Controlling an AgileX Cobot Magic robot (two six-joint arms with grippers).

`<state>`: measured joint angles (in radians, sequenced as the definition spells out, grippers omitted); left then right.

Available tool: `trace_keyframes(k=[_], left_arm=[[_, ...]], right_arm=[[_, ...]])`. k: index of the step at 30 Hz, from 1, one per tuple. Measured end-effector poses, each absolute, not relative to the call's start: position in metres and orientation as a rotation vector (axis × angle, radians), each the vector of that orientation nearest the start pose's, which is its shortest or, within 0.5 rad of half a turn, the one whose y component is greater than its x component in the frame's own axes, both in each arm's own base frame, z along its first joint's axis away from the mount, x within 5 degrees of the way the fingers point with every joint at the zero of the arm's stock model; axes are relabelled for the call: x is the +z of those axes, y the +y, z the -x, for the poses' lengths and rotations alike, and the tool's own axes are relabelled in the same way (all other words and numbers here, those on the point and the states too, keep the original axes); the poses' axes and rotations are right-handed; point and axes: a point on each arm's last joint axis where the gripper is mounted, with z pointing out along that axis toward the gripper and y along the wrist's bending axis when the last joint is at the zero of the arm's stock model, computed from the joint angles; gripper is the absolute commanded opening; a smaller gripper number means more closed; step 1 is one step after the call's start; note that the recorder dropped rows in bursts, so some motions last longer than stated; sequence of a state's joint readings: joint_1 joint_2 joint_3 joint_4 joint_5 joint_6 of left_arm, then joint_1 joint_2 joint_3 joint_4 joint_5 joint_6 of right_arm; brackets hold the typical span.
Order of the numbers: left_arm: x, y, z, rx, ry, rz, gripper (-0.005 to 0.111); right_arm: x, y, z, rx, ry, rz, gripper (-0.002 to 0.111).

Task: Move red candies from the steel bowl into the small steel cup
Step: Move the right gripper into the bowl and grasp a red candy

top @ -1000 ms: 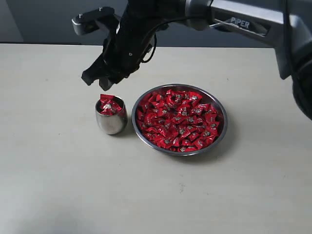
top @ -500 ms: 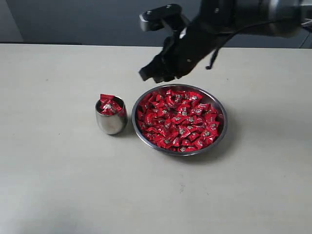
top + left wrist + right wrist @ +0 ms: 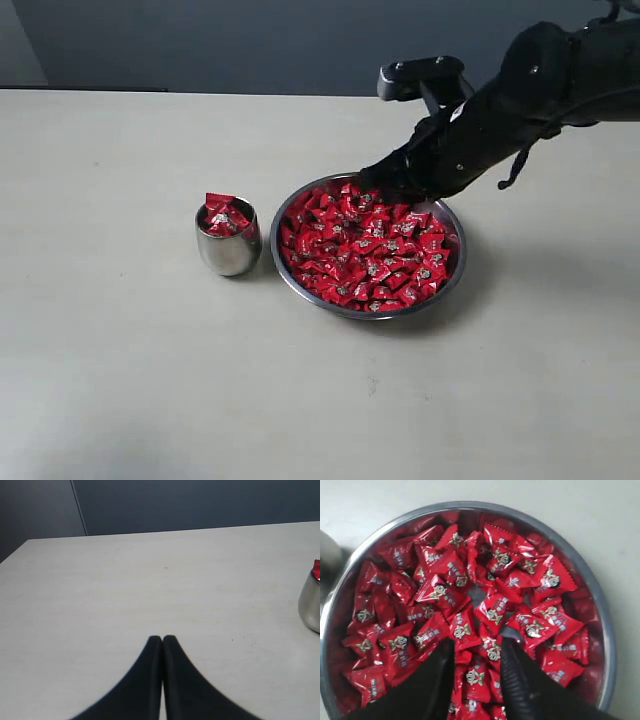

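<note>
The steel bowl (image 3: 452,280) sits mid-table, heaped with red candies (image 3: 365,250). Left of it stands the small steel cup (image 3: 229,253), with a few red candies (image 3: 222,215) piled above its rim. My right gripper (image 3: 385,182) hangs open over the bowl's far rim. In the right wrist view its two black fingers (image 3: 517,672) straddle the candies (image 3: 477,675) in the bowl (image 3: 606,630), gripper midpoint (image 3: 476,647). My left gripper (image 3: 162,639) is shut and empty above bare table, and the cup (image 3: 311,602) shows at that view's edge.
The pale table (image 3: 150,380) stretches around bowl and cup. Its far edge (image 3: 200,92) meets a dark wall behind. The right arm's black body (image 3: 540,90) reaches in from the right.
My right gripper has swung from above the cup rightward and down to the bowl's far side. Bowl and cup have not moved.
</note>
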<state>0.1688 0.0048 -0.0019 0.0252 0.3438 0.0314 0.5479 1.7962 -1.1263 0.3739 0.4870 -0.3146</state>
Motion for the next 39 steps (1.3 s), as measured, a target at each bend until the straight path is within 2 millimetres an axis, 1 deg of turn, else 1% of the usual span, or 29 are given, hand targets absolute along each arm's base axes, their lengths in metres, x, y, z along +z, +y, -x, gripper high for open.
trace_keyframes(k=[5, 11, 12, 16, 20, 25, 27, 29, 31, 36, 37, 39], left_arm=[[0.183, 0.010, -0.053, 0.165, 1.830, 0.110, 0.000], [0.183, 0.010, -0.053, 0.165, 1.830, 0.110, 0.000], [0.183, 0.010, -0.053, 0.165, 1.830, 0.110, 0.000], [0.183, 0.010, -0.053, 0.165, 1.830, 0.110, 0.000], [0.183, 0.010, -0.053, 0.165, 1.830, 0.110, 0.000], [0.183, 0.010, -0.053, 0.165, 1.830, 0.110, 0.000], [0.183, 0.010, -0.053, 0.165, 1.830, 0.110, 0.000], [0.183, 0.010, -0.053, 0.165, 1.830, 0.110, 0.000], [0.183, 0.010, -0.053, 0.165, 1.830, 0.110, 0.000], [0.183, 0.010, -0.053, 0.165, 1.830, 0.110, 0.000], [0.183, 0.010, -0.053, 0.165, 1.830, 0.110, 0.000], [0.183, 0.010, -0.053, 0.165, 1.830, 0.110, 0.000]], right_arm=[[0.174, 0.217, -0.305, 0.449, 2.648, 0.810, 0.031], [0.164, 0.230, -0.313, 0.479, 2.746, 0.866, 0.031], [0.162, 0.230, -0.314, 0.477, 2.755, 0.873, 0.031], [0.144, 0.229, -0.315, 0.426, 2.813, 0.891, 0.031], [0.142, 0.228, -0.315, 0.418, 2.821, 0.888, 0.031], [0.130, 0.229, -0.315, 0.410, 2.855, 0.893, 0.031], [0.127, 0.233, -0.312, 0.409, 2.860, 0.914, 0.031], [0.126, 0.241, -0.310, 0.405, 2.845, 0.954, 0.031], [0.126, 0.245, -0.309, 0.389, 2.831, 0.987, 0.031], [0.125, 0.246, -0.309, 0.366, 2.819, 1.002, 0.031], [0.125, 0.246, -0.310, 0.360, 2.820, 0.997, 0.029], [0.125, 0.245, -0.311, 0.344, 2.818, 0.991, 0.019]])
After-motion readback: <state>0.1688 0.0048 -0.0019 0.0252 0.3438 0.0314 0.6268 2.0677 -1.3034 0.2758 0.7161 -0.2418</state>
